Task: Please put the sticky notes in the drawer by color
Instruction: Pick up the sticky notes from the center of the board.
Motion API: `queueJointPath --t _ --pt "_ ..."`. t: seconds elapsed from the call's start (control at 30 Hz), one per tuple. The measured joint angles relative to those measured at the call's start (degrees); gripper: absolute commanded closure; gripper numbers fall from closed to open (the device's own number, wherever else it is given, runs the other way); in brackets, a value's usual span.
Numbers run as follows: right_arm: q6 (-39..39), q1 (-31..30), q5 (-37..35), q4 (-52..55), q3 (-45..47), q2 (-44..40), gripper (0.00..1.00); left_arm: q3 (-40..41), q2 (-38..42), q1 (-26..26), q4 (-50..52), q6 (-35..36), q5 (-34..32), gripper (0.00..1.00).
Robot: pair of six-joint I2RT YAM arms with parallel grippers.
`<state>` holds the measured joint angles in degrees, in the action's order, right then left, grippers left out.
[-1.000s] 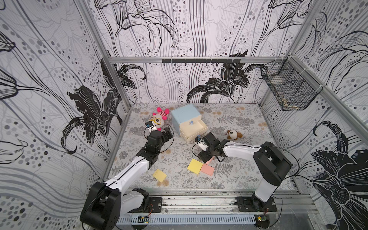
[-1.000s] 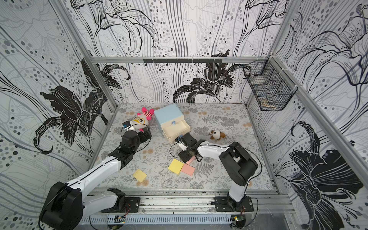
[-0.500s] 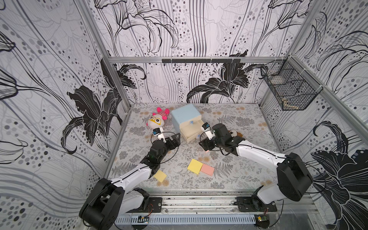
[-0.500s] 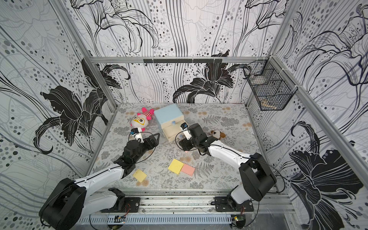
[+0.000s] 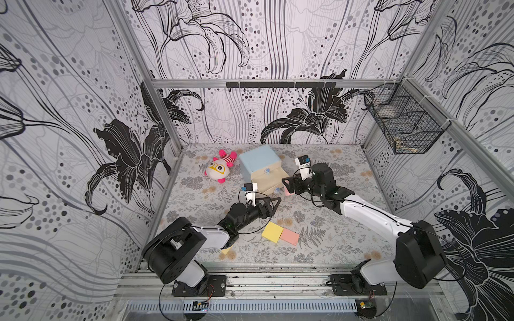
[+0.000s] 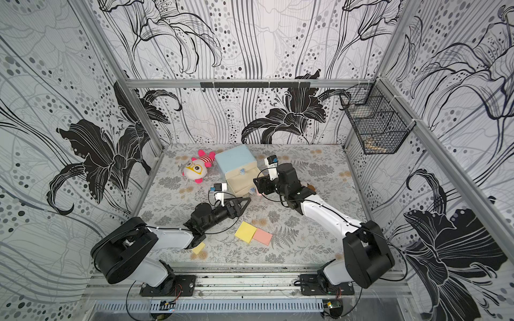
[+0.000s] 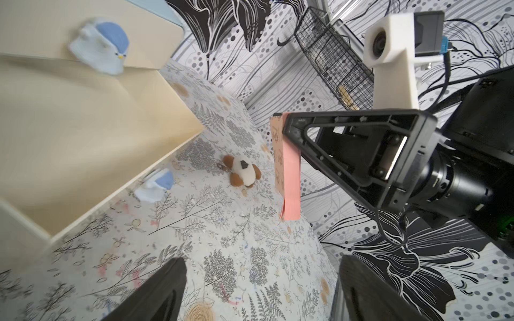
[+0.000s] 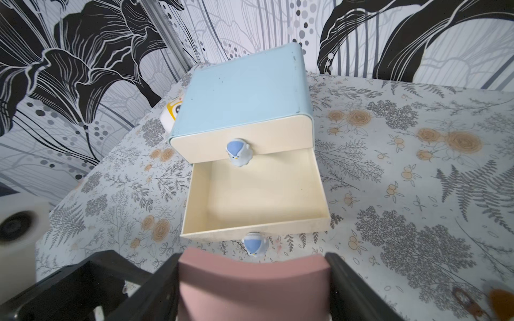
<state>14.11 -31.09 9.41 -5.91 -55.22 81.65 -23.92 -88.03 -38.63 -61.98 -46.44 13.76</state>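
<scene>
**Left to right.** Far left, a pink-and-white plush doll point(image 5: 219, 171) with yellow spectacles lies on the floral table point(image 5: 333, 244), just beside the chest. Near the table's front edge, a small yellow sticky-note pad point(image 6: 199, 248) shows partly from under the left arm.

The left claw point(image 5: 274, 204) hovers over the table in front of the chest. Its fingers point(image 7: 155, 294) stand apart with nothing between them.

The chest of drawers point(image 5: 258, 159), pale blue with cream fronts, stands toward the back of the table, turned at an angle. Its top drawer is closed. Below it is the pulled-out drawer point(image 8: 256, 194). Each front bears a blue-and-white knob point(image 8: 238, 152).

Nearer the front, a yellow sticky-note pad point(image 5: 273, 232) and a salmon-pink sticky-note pad point(image 5: 289, 236) lie flat and touching, well apart from the chest.

The right claw point(image 8: 253, 258) is clamped on a second salmon-pink pad point(image 8: 254, 286), gripping it by two opposite sides. This pad is held on edge just in front of the lower knob, outside the drawer.

Beyond it, a small brown-and-white plush point(image 7: 243, 173) lies on the table. Far right, a black wire basket point(image 5: 403, 125) hangs on the wall.
</scene>
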Motion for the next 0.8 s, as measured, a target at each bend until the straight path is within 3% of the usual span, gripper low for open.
queueJointPath --t 0.8 --pt "3.5 0.0 3.06 -2.08 0.39 -0.09 0.2 -9.2 -5.88 -0.85 2.47 5.22 2.97 0.61"
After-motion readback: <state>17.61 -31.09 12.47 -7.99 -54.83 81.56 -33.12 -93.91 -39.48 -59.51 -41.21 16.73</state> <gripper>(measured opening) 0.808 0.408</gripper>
